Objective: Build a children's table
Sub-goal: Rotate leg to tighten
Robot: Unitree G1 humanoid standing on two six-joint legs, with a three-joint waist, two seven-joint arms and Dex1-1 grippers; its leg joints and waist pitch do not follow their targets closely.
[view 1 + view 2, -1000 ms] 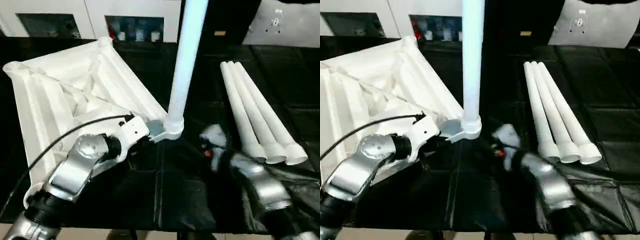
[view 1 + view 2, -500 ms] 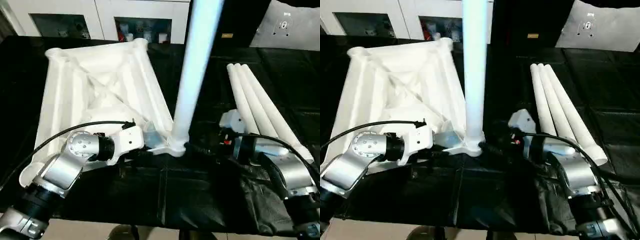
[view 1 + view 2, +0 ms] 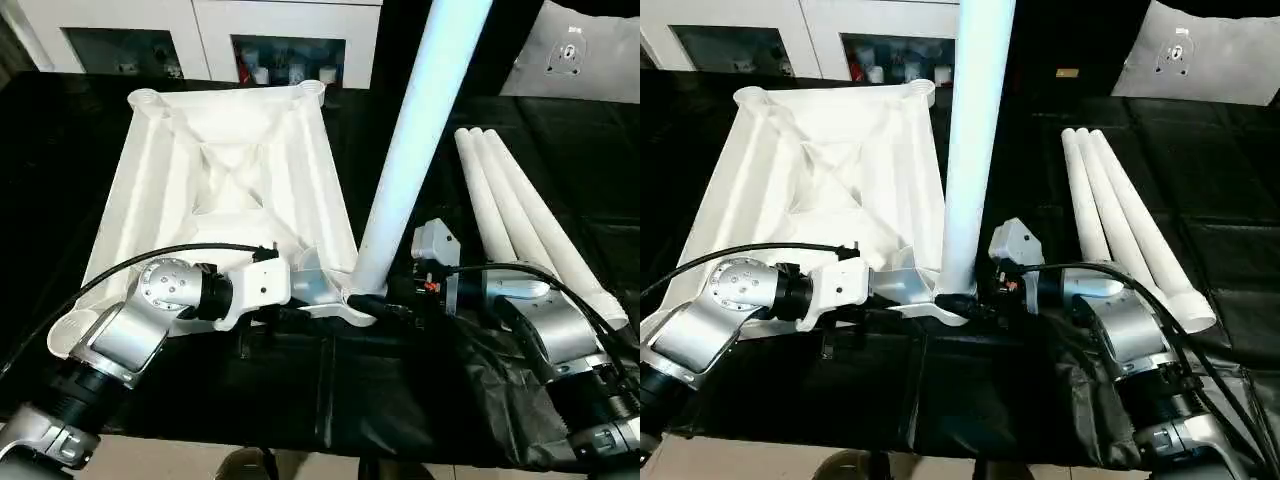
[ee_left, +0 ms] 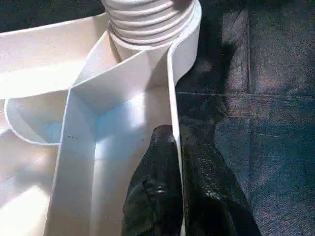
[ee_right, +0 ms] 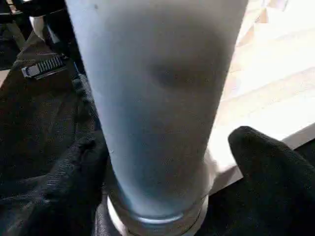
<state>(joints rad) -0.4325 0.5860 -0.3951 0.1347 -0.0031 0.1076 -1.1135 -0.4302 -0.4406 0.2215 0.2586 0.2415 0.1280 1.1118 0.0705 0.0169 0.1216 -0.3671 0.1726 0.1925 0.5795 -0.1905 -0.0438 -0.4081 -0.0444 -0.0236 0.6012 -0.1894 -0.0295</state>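
Observation:
The children's table top (image 3: 230, 180) lies upside down, ribs up, on the black-covered work table. One white leg (image 3: 415, 160) stands upright in its near right corner socket (image 4: 147, 19), leaning a little to the right. My left gripper (image 4: 177, 162) is shut on the top's thin rim wall (image 4: 173, 88) just beside that socket. My right gripper (image 5: 162, 162) is open, one black finger (image 5: 74, 187) against the leg's base and the other finger (image 5: 266, 167) a little off it. Three loose legs (image 3: 520, 230) lie side by side on the right.
White cabinets with glass doors (image 3: 290, 50) stand behind the work table. A pale panel (image 3: 585, 60) leans at the back right. The black cover is wrinkled near the front right (image 3: 500, 390), and the table's front edge (image 3: 300, 445) runs just below my forearms.
The right gripper has come in from the right and now straddles the upright leg's base. The table top has swung about its near right corner, far edge to the right. The left gripper stays shut on the rim.

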